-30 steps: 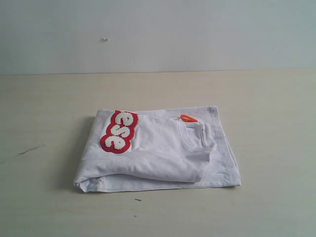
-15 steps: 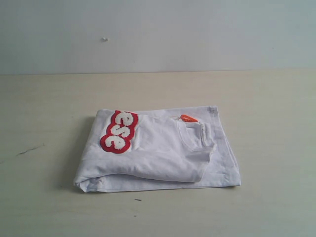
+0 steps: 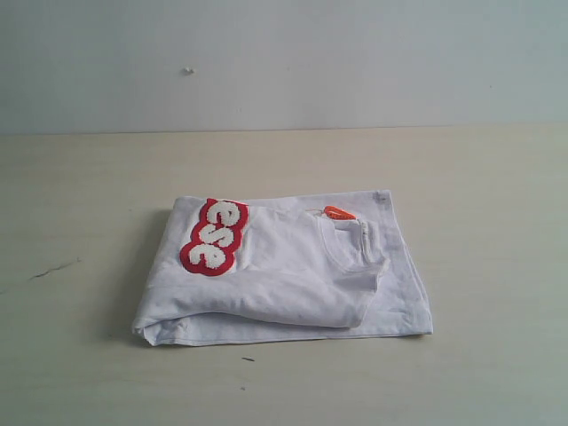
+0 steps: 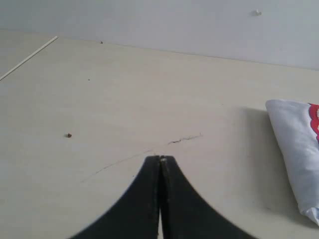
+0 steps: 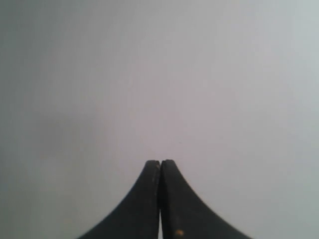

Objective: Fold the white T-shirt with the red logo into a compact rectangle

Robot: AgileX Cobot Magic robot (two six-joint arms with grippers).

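1. Exterior: shirt (image 3: 284,271) lies mid-bench (image 3: 488,177), folded to a rough rectangle. The red logo (image 3: 213,237) faces up on its left part and the orange tag (image 3: 337,213) shows at the collar. It looks soft, light and limp and would likely sag and unfold if lifted by one layer. Best hold is probably a pinch through all layers at the near corners or along the thick left fold. No arm is in view. The shirt matches the earlier frames, nothing has shifted.
2. Left wrist: left fingers (image 4: 144,209) are pressed together with nothing between them, over bare bench. The shirt's edge is well apart from them.
3. Right wrist: right fingers (image 5: 144,209) are pressed together and hold nothing, facing a plain pale surface. The shirt is not visible here.
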